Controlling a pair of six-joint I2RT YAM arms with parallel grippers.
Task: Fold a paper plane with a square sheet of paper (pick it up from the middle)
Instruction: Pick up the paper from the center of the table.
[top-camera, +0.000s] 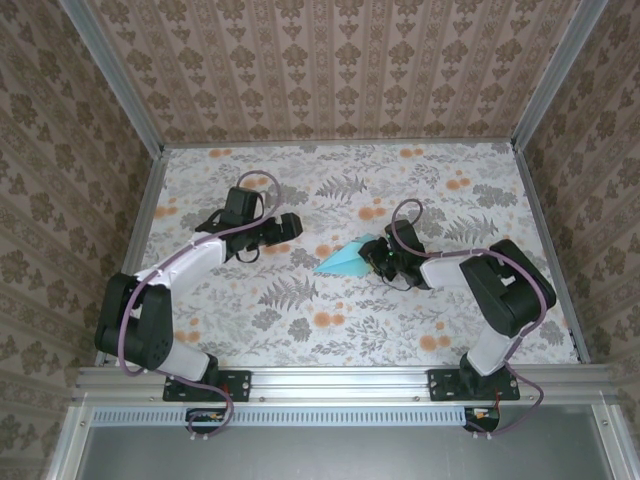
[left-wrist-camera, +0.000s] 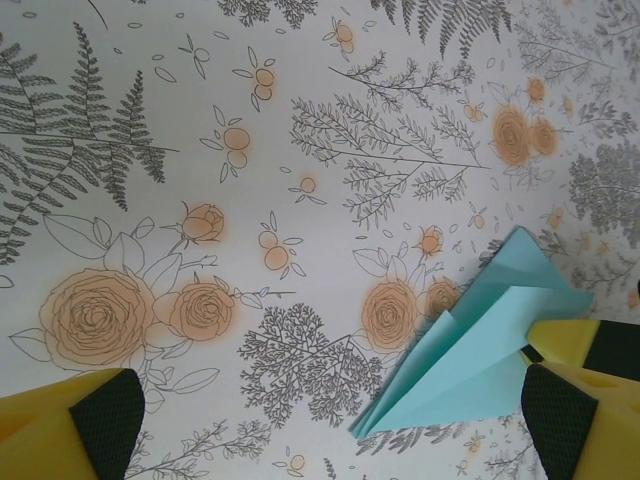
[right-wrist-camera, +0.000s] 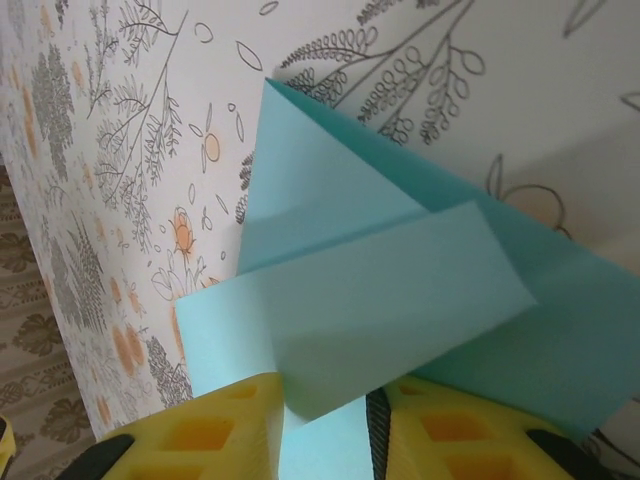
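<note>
The square sheet of paper is folded into a pointed light-teal paper plane (top-camera: 345, 258) lying mid-table, nose toward the left. My right gripper (top-camera: 378, 260) is at its tail end. In the right wrist view its yellow fingers (right-wrist-camera: 225, 430) stand narrowly apart, and a flap of the paper plane (right-wrist-camera: 400, 300) runs down between them and drapes over the left one. My left gripper (top-camera: 288, 226) hangs to the left of the paper, apart from it. It is wide open (left-wrist-camera: 330, 440) with only tablecloth between its fingers, and the paper plane (left-wrist-camera: 490, 350) lies by its right finger.
A flowered tablecloth (top-camera: 420, 180) covers the table. Aluminium rails and patterned walls (top-camera: 330, 70) close it in at the back and both sides. Both arm bases sit on the near rail (top-camera: 330, 385).
</note>
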